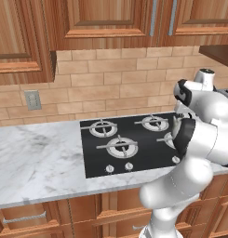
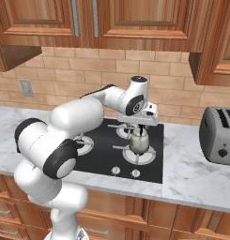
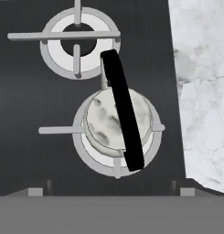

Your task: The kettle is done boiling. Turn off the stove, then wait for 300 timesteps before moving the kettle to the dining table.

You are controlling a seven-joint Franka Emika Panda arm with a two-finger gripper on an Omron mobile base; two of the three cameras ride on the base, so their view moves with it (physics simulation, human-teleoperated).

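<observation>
kettle: the kettle [image 2: 139, 142] sits on the front right burner of the stove [image 2: 102, 157], right under my hand; from above its round lid is centred in the burner ring [image 3: 117, 132].
gripper: my gripper [image 2: 141, 127] hangs just above the kettle, jaws spread wide, nothing held.
handle: a thin black arched handle [image 3: 123, 110] crosses the lid at a slant; I judge this the place to take hold, at the top of the arch, jaws turned across it.
weight: squat metal body, likely holding water, so I expect it heavy, and it may swing under the handle.
surface: mottled grey-green metal, smooth and rigid; the rounded body looks slippery, a poor place to pinch.
stove: flat black glass, silver ringed burners with thin grate arms, small round knobs [image 2: 116, 171] along the front.
counter: white-grey marble counter [image 2: 196, 176] beside the glass.
</observation>
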